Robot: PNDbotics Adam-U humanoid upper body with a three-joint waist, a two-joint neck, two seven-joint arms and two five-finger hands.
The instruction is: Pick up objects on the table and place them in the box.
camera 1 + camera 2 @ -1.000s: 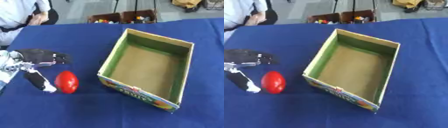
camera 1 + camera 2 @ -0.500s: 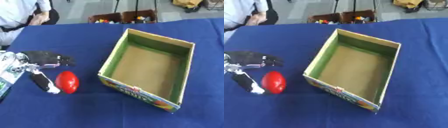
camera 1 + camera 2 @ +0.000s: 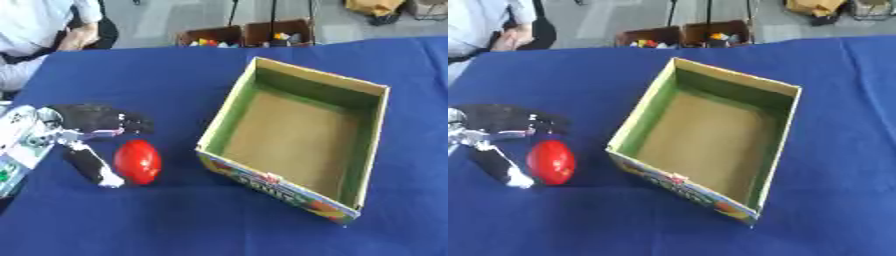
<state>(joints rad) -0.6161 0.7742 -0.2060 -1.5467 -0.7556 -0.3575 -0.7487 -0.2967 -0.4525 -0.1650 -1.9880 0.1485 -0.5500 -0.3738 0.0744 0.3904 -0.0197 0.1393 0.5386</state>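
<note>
Left eye view: left hand [image 3: 80, 131] spread beside red egg-shaped object [image 3: 137, 161], grasping nothing; centre your fingers round it before carrying to box [image 3: 229, 114].

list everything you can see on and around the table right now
red egg-shaped object: 1, glossy red, on the cloth left of the box, between the left hand's thumb and fingers
cardboard box: 1, open top, green inner walls, brown floor, colourful print on the near side, nothing in it, centre-right of the table
tablecloth: 1, dark blue, covers the table
bins of small coloured items: 2, brown, on the floor beyond the far table edge
person: 1, light shirt, seated at the far left corner, not touching anything on the table
left hand: 1, black and silver, at the left edge, fingers above the red object and thumb along its left side, not closed on it
right hand: not in view
</note>
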